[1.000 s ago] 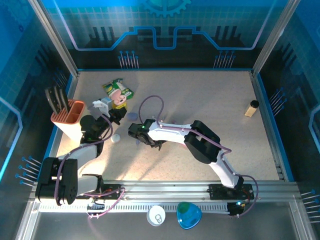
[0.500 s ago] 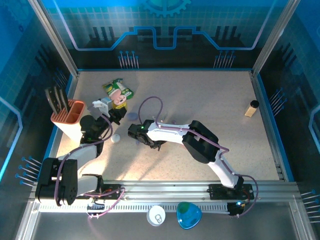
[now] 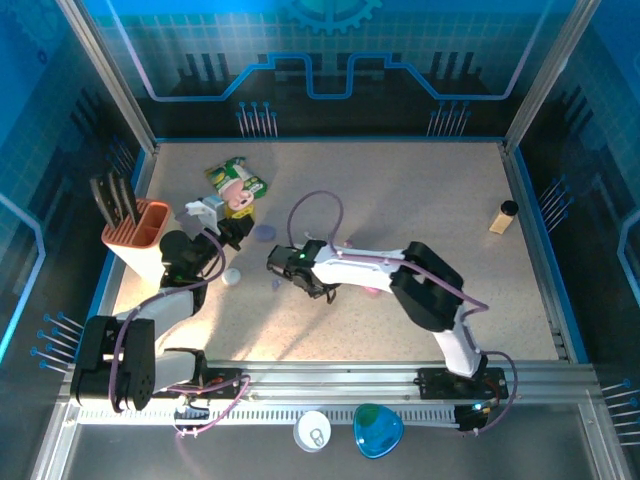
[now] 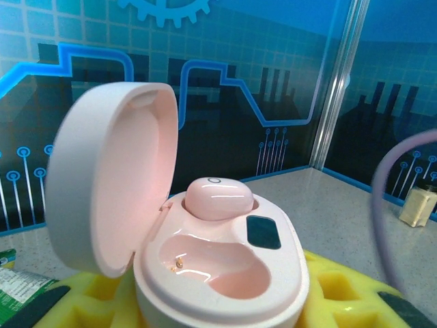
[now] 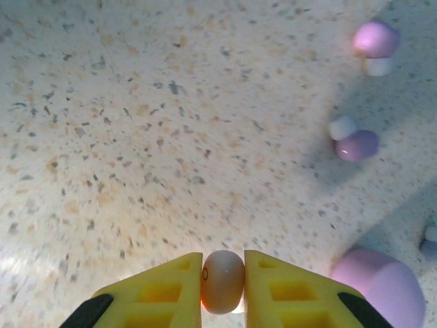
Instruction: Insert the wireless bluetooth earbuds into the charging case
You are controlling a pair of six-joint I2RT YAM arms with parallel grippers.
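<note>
In the left wrist view, my left gripper [image 4: 218, 304] is shut on the open pink charging case [image 4: 273, 273], yellow fingers [image 4: 341, 287] on either side. One pink earbud [image 4: 217, 198] sits in the far socket, the near socket [image 4: 215, 263] is bare, and the lid [image 4: 113, 174] stands up at the left. My right gripper [image 5: 223, 283] is shut on a second pinkish earbud [image 5: 222, 280], just above the tabletop. From above, the left gripper [image 3: 222, 222] and right gripper [image 3: 278, 263] are a short way apart near the table's middle.
Two lavender earbuds [image 5: 375, 42] [image 5: 355, 143] and a purple case [image 5: 382, 287] lie to the right of my right fingers. An orange knife holder [image 3: 140, 235], a green snack packet [image 3: 235, 183] and a small white round thing [image 3: 232, 276] are at the left; a small bottle [image 3: 503, 216] stands far right.
My right gripper has closed on the pinkish earbud, and the right arm has shifted a little to the right. The left arm and the case have stayed put.
</note>
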